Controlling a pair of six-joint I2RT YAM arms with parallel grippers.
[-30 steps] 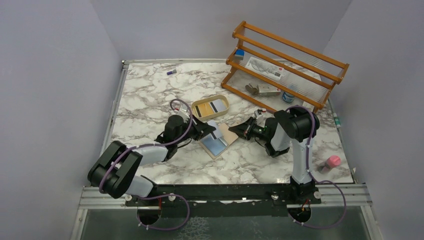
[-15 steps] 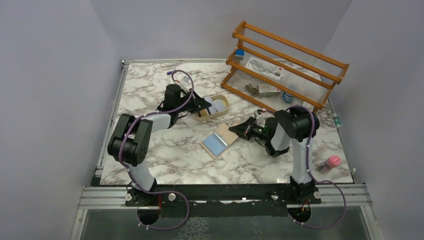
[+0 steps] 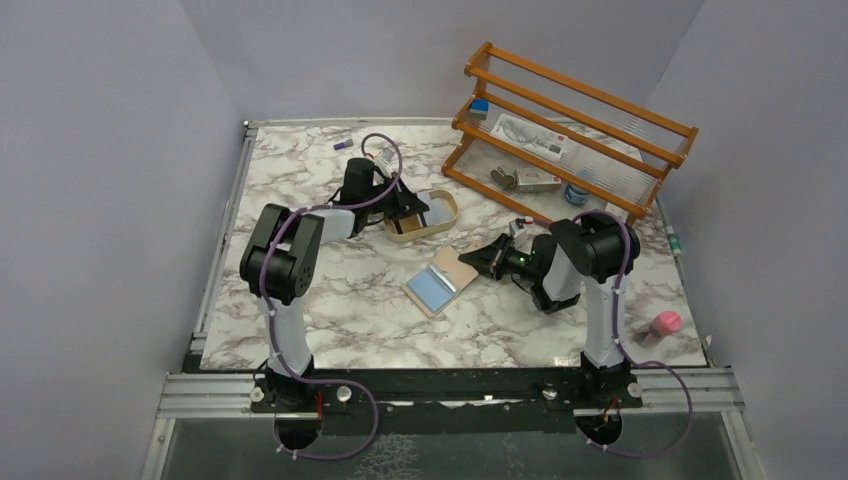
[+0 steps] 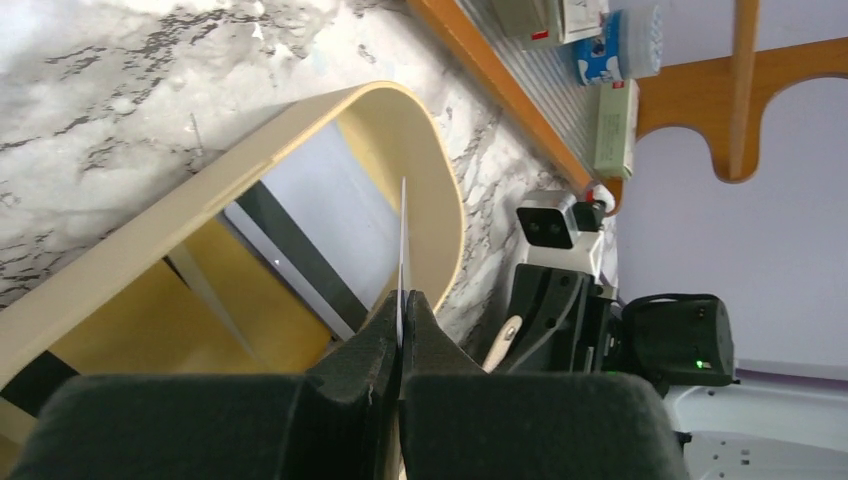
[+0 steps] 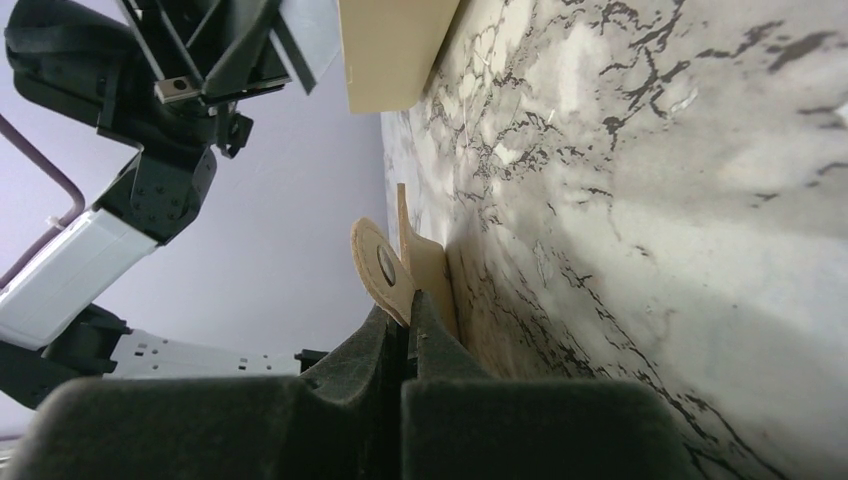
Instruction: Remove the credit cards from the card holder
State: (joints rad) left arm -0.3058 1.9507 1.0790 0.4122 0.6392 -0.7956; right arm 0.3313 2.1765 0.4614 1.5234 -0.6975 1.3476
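Moved from the card holder (image 3: 458, 268) at mid-table, the whitish card (image 4: 403, 235) hangs over the tray (image 4: 300, 110), pinched by the left gripper (image 4: 400, 305) (right gripper (image 5: 408, 315) clamps the holder's tab (image 5: 378, 268)), and a tilted release could land it outside.

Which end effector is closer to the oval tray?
Left: the left end effector hangs over the tray, gripping a credit card; the right end effector clamps the card holder apart from it.

Left wrist only catches the card (image 4: 402, 245) edge-on, so no colour. Rack (image 3: 590, 88) stuff is too tiny to read.
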